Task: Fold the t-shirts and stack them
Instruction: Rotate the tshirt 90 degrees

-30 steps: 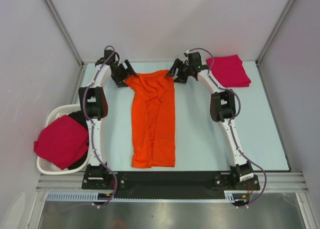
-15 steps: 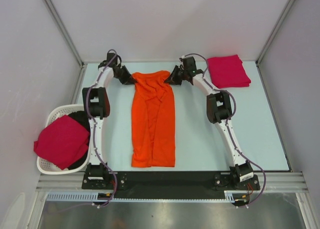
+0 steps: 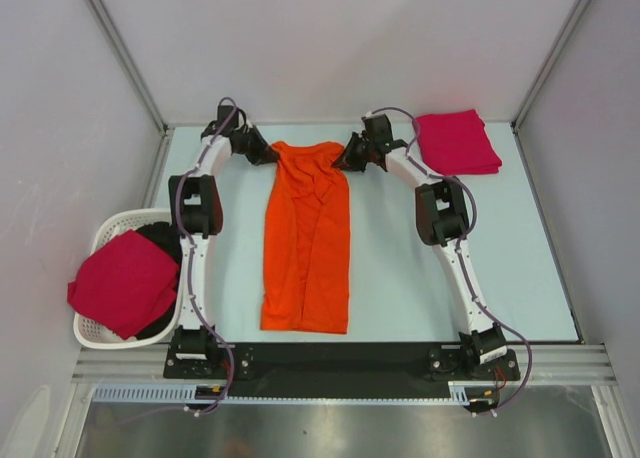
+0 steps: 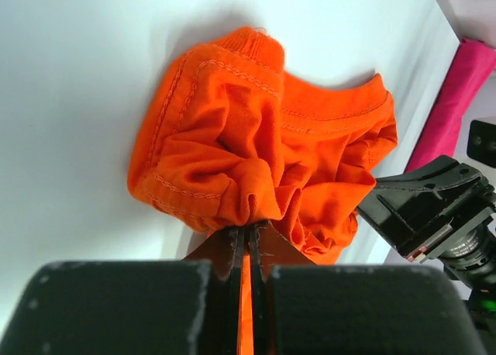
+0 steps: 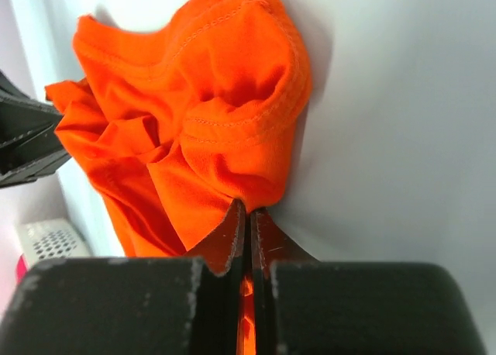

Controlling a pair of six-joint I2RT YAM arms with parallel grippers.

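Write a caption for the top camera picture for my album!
Both arms' jaws shut on the far corners of the orange t-shirt, folded crimson-pink shirts lying nearby.

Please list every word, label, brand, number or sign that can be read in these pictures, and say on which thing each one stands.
No text can be read in any view.
The orange t-shirt: plain, no print or tag shows.
The folded crimson-pink t-shirt: plain.
The loose crimson-pink t-shirt on the basket: plain.
The red-and-white sticker on the right arm, left wrist view: too small and blurred to read.
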